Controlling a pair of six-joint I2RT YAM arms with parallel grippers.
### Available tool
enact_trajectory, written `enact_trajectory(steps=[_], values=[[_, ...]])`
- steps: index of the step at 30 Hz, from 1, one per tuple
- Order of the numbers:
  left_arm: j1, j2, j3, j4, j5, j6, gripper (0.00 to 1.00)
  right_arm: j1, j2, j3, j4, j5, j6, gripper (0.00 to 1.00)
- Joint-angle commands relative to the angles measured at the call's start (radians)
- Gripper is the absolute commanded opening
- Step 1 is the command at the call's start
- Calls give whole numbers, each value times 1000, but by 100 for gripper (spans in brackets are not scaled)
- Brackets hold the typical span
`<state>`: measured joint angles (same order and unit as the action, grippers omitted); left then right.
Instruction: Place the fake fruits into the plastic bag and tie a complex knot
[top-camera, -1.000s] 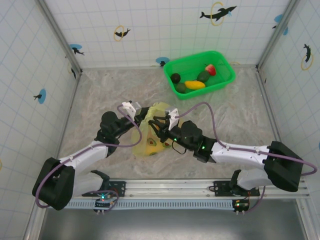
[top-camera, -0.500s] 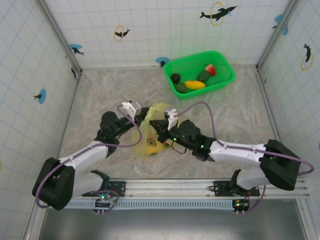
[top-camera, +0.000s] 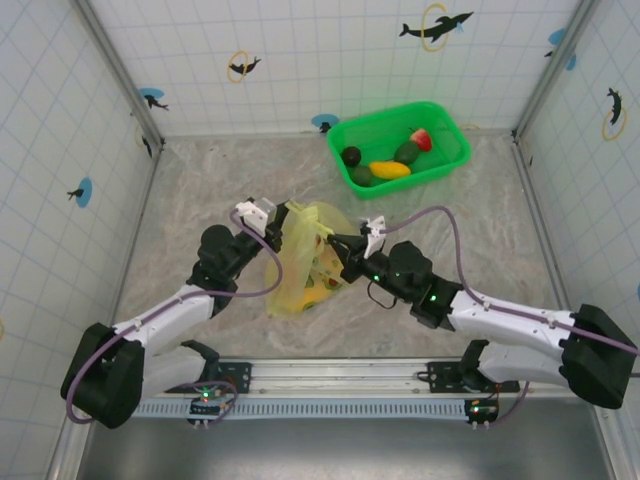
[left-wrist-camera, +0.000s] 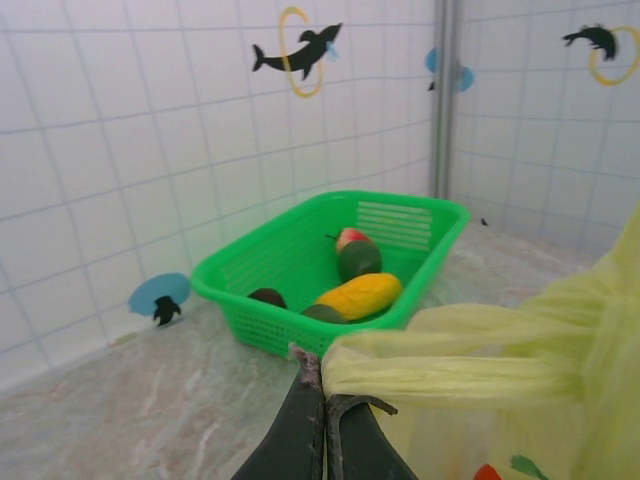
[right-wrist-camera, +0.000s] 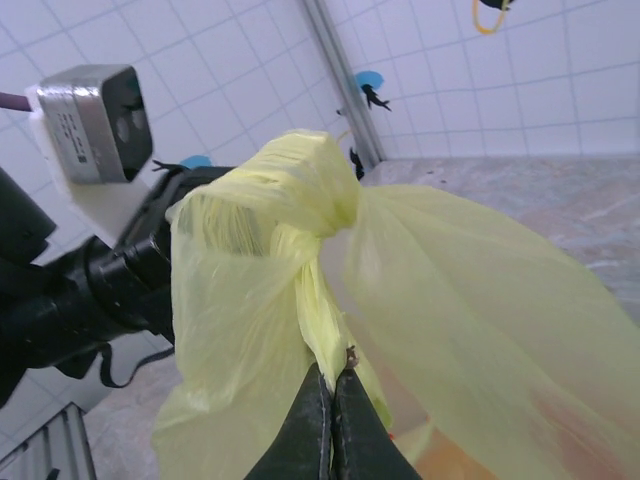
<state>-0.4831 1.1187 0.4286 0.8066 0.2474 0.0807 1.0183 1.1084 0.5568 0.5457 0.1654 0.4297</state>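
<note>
Clamps right pincer onto the plastic bag, pulls right against left pincer clamped on a handle; likely cinching the knot.

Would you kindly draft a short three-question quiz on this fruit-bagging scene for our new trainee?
1. True or false: the green basket is empty.
2. What is the right gripper pinching? A) a banana B) a twisted strip of the yellow bag C) the basket's rim
3. Fill in: the left gripper is ___ on a bag handle.

Key: 1. False; several fruits lie in it. 2. B. 3. Shut.
</note>
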Motion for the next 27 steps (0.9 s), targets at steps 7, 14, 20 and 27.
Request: enact_trajectory(steps=[7,14,20,27], values=[[5,-10,-13,-23,-320,31,0,-54,-118,-28,-197,144,-35,0],[5,-38,-14,-19,-357,43,0,-121,-167,8,-324,218,-15,0],[5,-95,76,-99,-366,50,0,-176,-192,109,-398,205,-83,0],[4,-124,219,-262,-297,37,0,-252,-158,245,-430,109,-113,0]])
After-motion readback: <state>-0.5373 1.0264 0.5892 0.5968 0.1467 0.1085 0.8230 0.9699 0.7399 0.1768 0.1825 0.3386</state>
